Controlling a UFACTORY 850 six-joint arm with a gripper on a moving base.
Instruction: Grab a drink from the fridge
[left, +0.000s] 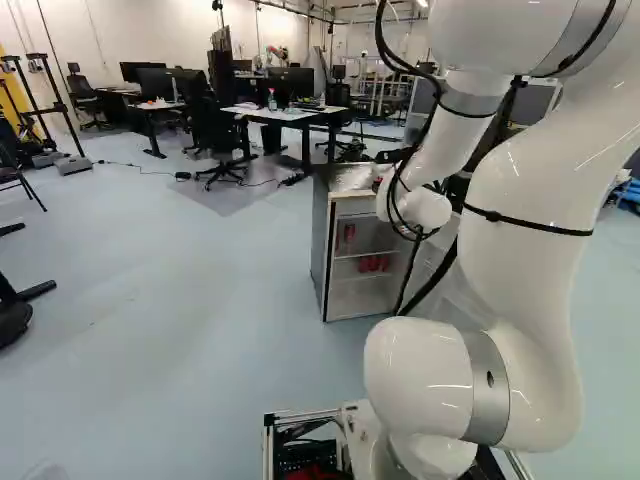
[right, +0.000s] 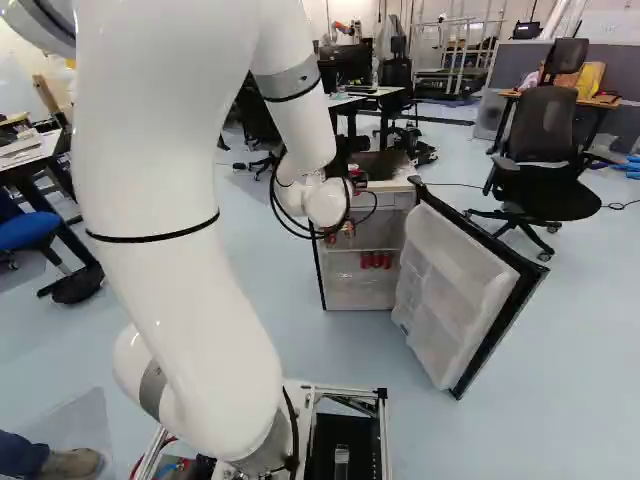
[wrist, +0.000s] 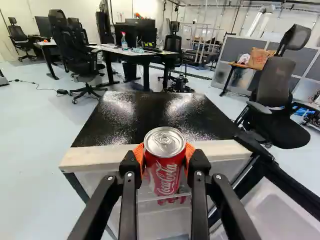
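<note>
Wrist view showed a can (wrist: 165, 172) gripped upright near the fridge's (wrist: 100, 156) front edge

The gripper (wrist: 164, 158) held it from two sides by the orange pads (wrist: 139, 156), long axis standing, on the arm's (right: 170, 200) side of that edge. Drawing straight back, level, looked the likely next move; tilting forward risked a knock.

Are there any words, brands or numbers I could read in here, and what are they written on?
"Coca-Cola": on the red can held in the gripper.
Too small or blurred to read: any print on the red cans inside the fridge, or on the spray bottle.
I can read no numbers or signs.
</note>
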